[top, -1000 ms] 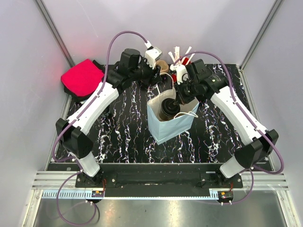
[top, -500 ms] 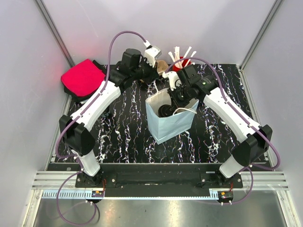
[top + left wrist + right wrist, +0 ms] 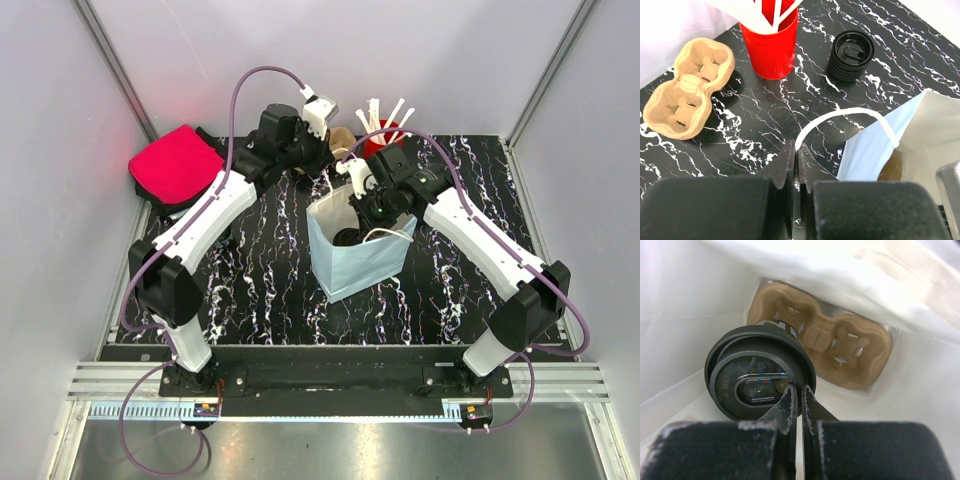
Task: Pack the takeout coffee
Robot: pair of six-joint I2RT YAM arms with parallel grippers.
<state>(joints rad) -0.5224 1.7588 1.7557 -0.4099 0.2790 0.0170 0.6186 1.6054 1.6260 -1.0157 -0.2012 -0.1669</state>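
In the snug paper bag (image 3: 680, 330), right gripper (image 3: 799, 400) pinches the takeout coffee (image 3: 755, 380) by its rim; left gripper (image 3: 796, 155) clamps the handle (image 3: 840, 114) at the bag's 12 o'clock edge.

No legible text, brand or number found in any view.

- Lid of the takeout coffee (image 3: 760, 375): small embossed marks near the centre, just above the sip tab. They are too blurred to read.
- Stack of black lids (image 3: 851, 54): raised moulding only, no characters resolved.
- Light strip along the front rail (image 3: 330, 412): fine tick marks like a scale. Any figures on it are too small to make out.
- Small tag at the left arm's base (image 3: 207, 407): coloured patch, lettering not resolvable.
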